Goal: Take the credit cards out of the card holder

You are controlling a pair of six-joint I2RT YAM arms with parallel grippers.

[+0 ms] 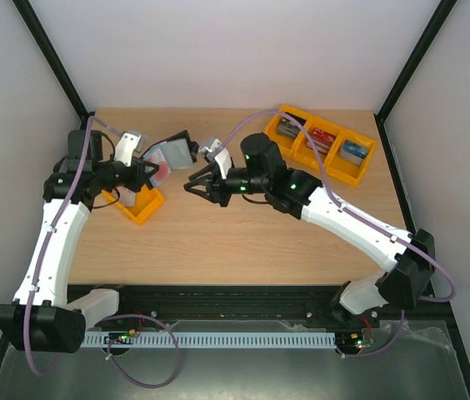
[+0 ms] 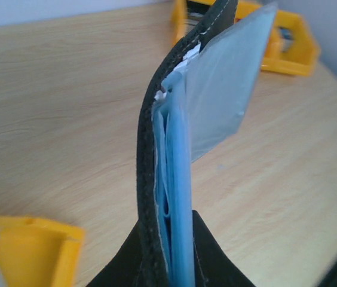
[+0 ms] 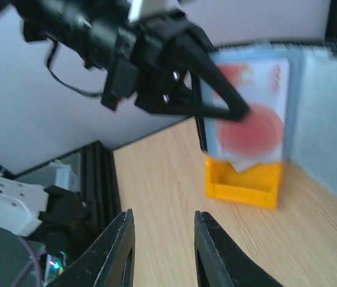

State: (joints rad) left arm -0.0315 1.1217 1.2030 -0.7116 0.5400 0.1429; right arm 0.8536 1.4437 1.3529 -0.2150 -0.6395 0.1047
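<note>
One yellow tray (image 1: 139,207) near card holder (image 1: 175,152) — left fingers (image 1: 150,172) clamp the holder; right fingers (image 1: 193,187) parted, empty.

A pale wooden table (image 1: 243,242) fills the booth. Toward its left side sits a small yellow tray (image 1: 142,208). At the back right, set at a slant, is a longer yellow tray (image 1: 345,173) with three compartments — a dark stack (image 1: 288,128), a red stack (image 1: 322,139), a bluish stack (image 1: 352,152) — cards, probably, though too small to be sure.
</note>
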